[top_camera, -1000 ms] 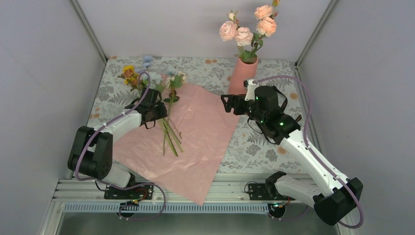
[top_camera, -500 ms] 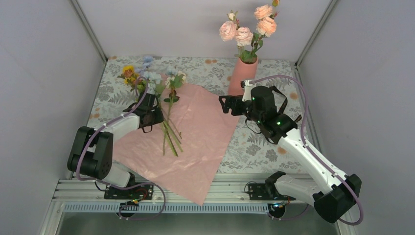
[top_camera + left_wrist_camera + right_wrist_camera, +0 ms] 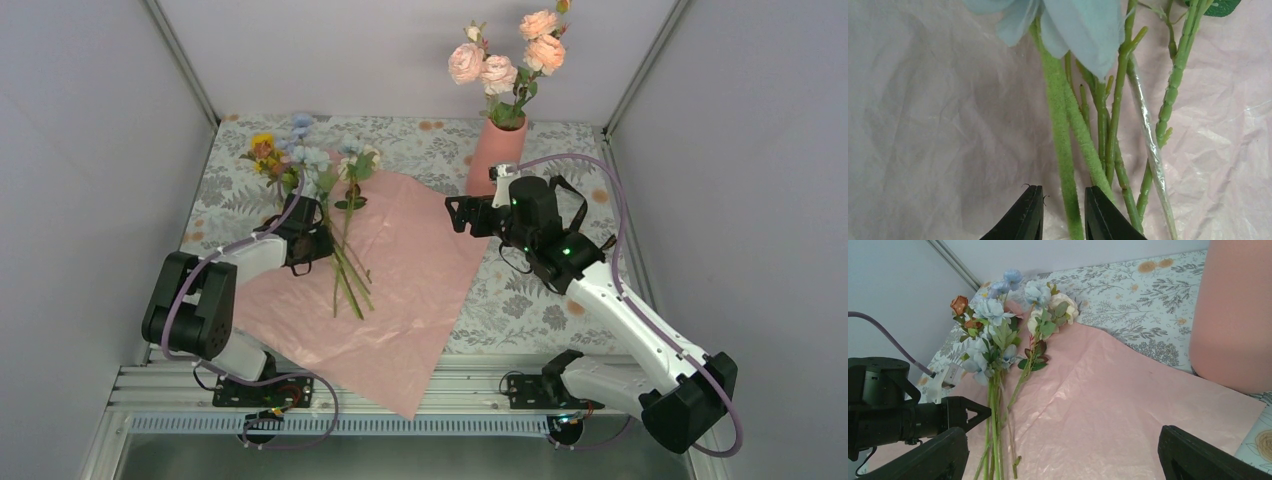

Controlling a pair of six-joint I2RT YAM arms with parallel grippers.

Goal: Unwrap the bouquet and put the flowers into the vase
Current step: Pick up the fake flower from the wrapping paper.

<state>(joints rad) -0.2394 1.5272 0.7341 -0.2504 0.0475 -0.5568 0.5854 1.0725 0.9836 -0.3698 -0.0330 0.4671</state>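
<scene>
The loose flowers [image 3: 318, 172] lie left of centre in the overhead view. Their blue, yellow and white heads point to the back of the table and their green stems run down toward the near edge. They rest on the spread pink sheet [image 3: 400, 290], which covers the middle of the patterned tablecloth [image 3: 520, 290].

The left claw [image 3: 318, 235] sits low on the left side of the stems. In its own camera a fuzzy green stem [image 3: 1060, 140] runs straight down between the two black fingers [image 3: 1023, 217]. The gap is narrow. A sliver of sheet shows between the stem and the left finger, so I cannot tell whether the stem is pinched.

The vase [image 3: 497, 150] stands upright at the upper middle, just off the sheet's far corner, with pink roses [image 3: 505, 60] in it. The right claw [image 3: 458, 212] hangs just below the vase, over the sheet's right edge, spread wide and holding nothing, well apart from the stems.
</scene>
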